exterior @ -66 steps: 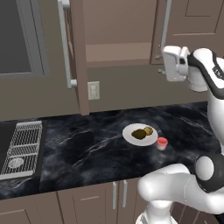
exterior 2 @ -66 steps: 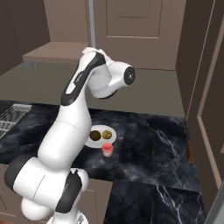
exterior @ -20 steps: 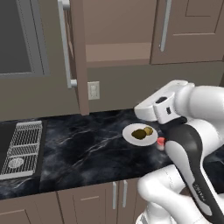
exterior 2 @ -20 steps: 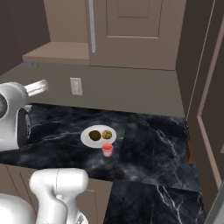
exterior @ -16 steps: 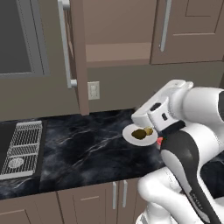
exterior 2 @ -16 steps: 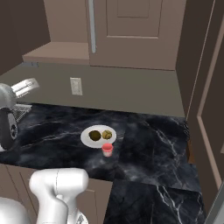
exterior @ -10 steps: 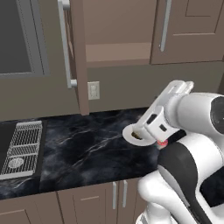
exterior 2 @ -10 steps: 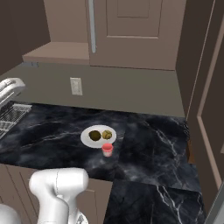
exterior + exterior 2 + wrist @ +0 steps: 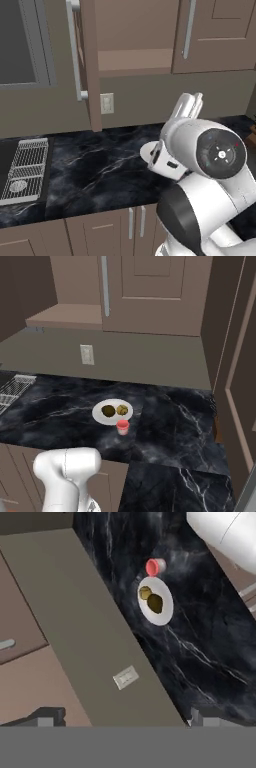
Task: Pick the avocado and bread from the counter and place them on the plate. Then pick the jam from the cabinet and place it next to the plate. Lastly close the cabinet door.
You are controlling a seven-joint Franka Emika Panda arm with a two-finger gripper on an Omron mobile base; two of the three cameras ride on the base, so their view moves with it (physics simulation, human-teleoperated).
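A white plate sits on the black marble counter and holds a dark green avocado and a brown piece of bread. A small red-lidded jam jar stands on the counter just in front of the plate, touching or nearly touching its rim. The hand view looks down from high up on the plate, avocado, bread and jam. My gripper is open with nothing between its fingers, far above the counter. The cabinet door stands open.
The open cabinet's shelf is bare where I can see it. A wall outlet is below it. A stove grate lies at the far left. My arm's big joint hides most of the plate.
The arm swung from up by the cabinet down and to the left, leaving the right base view. Plate, food and jam have not moved.
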